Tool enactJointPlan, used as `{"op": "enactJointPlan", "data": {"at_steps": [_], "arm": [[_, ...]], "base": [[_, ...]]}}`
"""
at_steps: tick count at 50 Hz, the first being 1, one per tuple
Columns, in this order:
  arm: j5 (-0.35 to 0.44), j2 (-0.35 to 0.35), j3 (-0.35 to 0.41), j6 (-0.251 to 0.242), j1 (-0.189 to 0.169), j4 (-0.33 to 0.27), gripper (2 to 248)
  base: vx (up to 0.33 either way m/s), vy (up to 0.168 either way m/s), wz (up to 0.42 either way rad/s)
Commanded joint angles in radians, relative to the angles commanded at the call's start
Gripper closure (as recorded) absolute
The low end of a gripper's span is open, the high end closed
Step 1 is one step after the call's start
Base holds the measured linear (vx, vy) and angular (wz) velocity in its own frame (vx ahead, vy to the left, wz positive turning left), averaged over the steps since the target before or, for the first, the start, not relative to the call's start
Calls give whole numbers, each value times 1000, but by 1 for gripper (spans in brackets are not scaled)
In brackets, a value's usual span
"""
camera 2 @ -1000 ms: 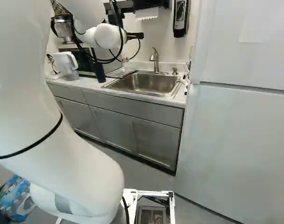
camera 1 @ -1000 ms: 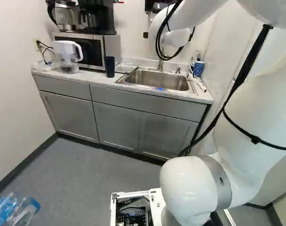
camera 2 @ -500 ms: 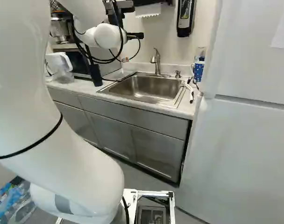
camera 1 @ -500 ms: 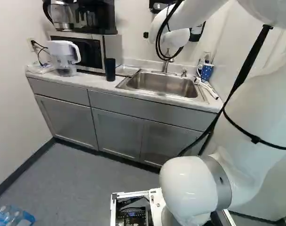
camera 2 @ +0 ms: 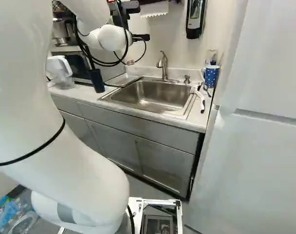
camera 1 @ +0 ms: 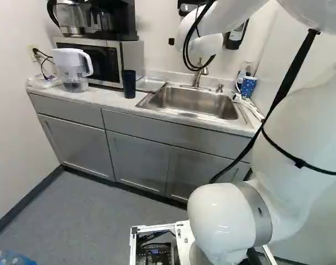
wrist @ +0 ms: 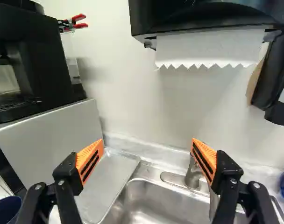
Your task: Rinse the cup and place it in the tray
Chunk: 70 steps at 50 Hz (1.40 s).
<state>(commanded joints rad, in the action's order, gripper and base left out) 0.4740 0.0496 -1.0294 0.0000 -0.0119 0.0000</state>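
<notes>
So the gripper (camera 2: 140, 37) was up over the counter (camera 1: 110, 96), mostly hidden behind the white arm (camera 1: 295, 132) in both base views. From the wrist view it was easy to read though: the gripper (wrist: 148, 142) had its jaws spread wide apart, orange pads (wrist: 90, 159) facing each other across an open gap, with the wall and the back edge of the sink (camera 1: 193, 102) showing past them.

The dark blue cup (camera 1: 129, 84) stood upright on the counter, just in front of the microwave (camera 1: 96, 62) and well apart from the fingers. The shallow metal tray (wrist: 109, 179) lay between the microwave and the sink, right near that cup. The faucet (camera 2: 163, 61) rose behind the basin, partly blocked by one finger in the wrist view.

Other stuff around: a blue mug with white dots (camera 2: 211, 76) sat near the sink's back corner at the right of the right base view, a clear pitcher with a white top (camera 1: 73, 69) was beside the microwave, and a black coffee machine (wrist: 44, 60) sat on top of the microwave. A paper towel (wrist: 207, 49) hung from its dispenser above the sink.
</notes>
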Motion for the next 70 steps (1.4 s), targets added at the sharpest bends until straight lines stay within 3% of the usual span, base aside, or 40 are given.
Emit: {"op": "enactJointPlan", "data": {"at_steps": [16,32,70], "arm": [[0,-22,-21,0,0,0,3],[-33,-85,-85,0,-6,0,3],[-242,-265,-274,0,-31,0,3]], "base": [[0,0,0],[0,0,0],[0,0,0]]}}
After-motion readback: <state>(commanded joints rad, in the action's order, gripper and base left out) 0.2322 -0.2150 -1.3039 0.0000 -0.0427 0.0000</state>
